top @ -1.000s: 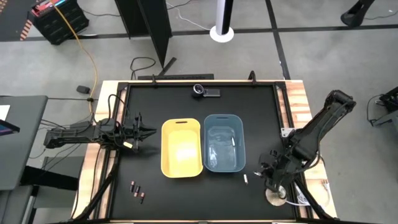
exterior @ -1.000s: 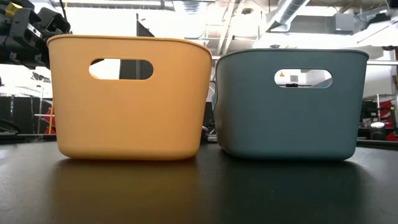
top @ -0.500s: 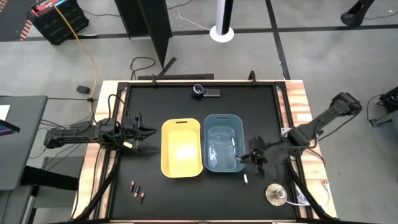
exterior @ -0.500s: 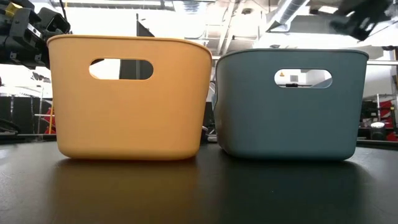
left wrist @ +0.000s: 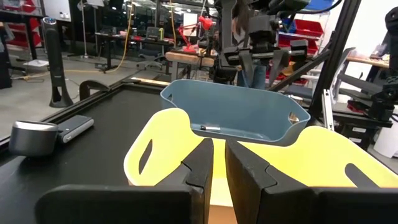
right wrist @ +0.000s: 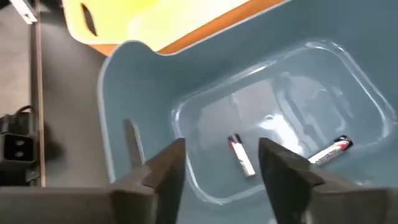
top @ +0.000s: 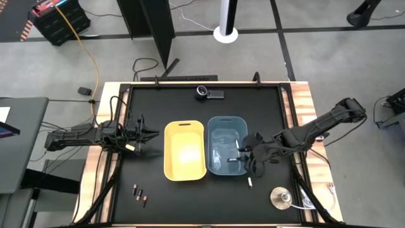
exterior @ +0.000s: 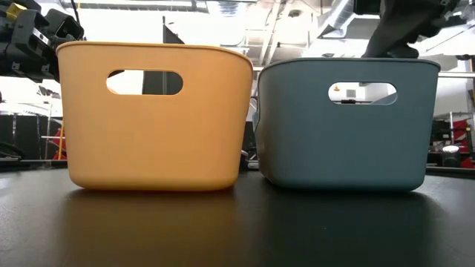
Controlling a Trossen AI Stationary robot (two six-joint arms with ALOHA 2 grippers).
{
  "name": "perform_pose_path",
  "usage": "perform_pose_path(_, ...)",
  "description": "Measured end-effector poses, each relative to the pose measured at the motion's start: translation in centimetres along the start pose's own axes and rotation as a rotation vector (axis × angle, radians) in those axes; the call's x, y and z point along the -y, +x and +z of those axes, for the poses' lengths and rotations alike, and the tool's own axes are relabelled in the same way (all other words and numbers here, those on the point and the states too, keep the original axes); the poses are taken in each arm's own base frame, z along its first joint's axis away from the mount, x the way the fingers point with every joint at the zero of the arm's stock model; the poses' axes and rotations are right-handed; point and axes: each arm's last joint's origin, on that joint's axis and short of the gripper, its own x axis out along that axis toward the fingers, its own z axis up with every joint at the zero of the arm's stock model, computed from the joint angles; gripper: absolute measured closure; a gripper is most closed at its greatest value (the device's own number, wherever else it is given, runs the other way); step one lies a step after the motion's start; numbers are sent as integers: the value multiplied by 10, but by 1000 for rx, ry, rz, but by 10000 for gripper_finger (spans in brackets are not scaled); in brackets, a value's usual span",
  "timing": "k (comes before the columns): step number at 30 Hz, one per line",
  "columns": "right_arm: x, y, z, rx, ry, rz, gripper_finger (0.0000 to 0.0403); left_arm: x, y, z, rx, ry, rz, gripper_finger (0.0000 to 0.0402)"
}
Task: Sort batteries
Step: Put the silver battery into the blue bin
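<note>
Right gripper (top: 243, 159) has swung over from the table edge and is now hanging above the blue bin (top: 218, 123), fingers apart and empty, two batteries (right wrist: 241, 155) lying inside, so it's looking like another white one just got dropped off.

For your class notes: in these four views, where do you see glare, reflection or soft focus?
Low view: the glossy black table mirrors the yellow bin and blue bin, and the bright room behind washes out. Right wrist view: sheen on the blue bin's floor beside two batteries; the right gripper looks soft. Left wrist view: the left gripper looms dark.
</note>
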Motion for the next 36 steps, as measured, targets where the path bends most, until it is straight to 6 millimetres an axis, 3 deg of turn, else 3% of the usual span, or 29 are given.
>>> perform_pose_path(3,-8,-9,2,15,-21,42,159,0,0,0,0,0,0,362)
perform_pose_path(7,-28,-31,2,29,-70,139,155,0,0,0,0,0,0,362)
perform_pose_path(13,-52,-45,-27,-70,-6,154,166,0,0,0,0,-9,0,362)
perform_pose_path(23,-70,-11,-91,-273,214,-130,172,0,0,0,0,-1,0,362)
perform_pose_path(29,-71,24,-107,-295,278,-274,172,0,0,0,0,0,0,362)
perform_pose_path(36,-71,54,-115,-343,304,-321,172,0,0,0,0,-5,1,362)
